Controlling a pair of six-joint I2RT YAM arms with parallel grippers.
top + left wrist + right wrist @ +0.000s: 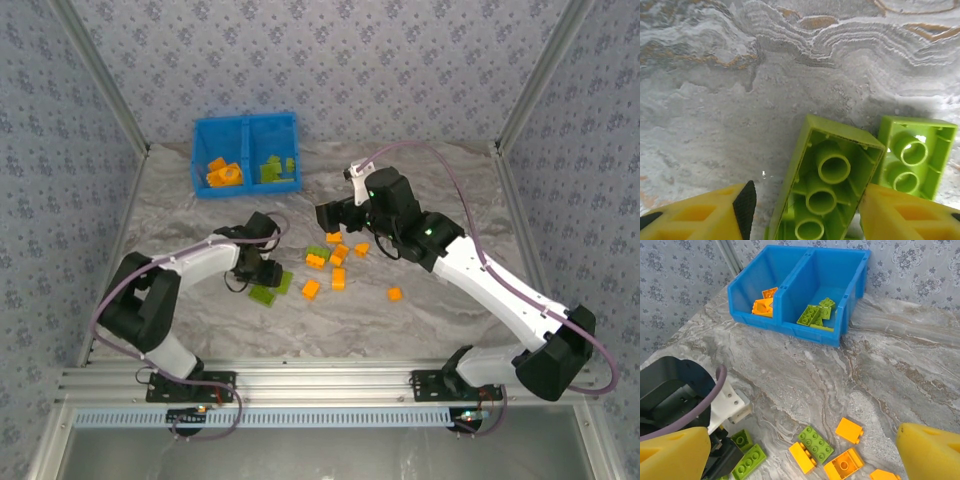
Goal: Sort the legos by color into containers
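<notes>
Two compartments split the blue bin [247, 130] at the far side of the marble table [180, 215]. From above, orange legos [224, 174] lie in its left half and green legos [278, 170] in its right. Well in front of the bin, toward the arm bases, loose bricks [338, 278] are scattered, mostly orange. The left gripper [262, 272] is low over the table in front of the bin's right half. The right gripper [333, 215] hangs between the bin and the scatter.

In the left wrist view, the left gripper [807, 212] straddles an overturned green brick [825, 182], its jaws narrowed about it. One black pad [745, 205] stands just off the brick, with a sliver of table between. The other finger [905, 215] meets the brick's edge, though I cannot tell whether it presses. A second green brick [915, 152], also underside up, lies touching the first.

In the right wrist view, the right gripper [800, 455] has its jaws wide apart and holds nothing. The bin is ahead, orange pieces in one compartment and green in the other. Between the bin and the fingers, orange and green bricks rest on the table, beside the black left arm [670, 390].
</notes>
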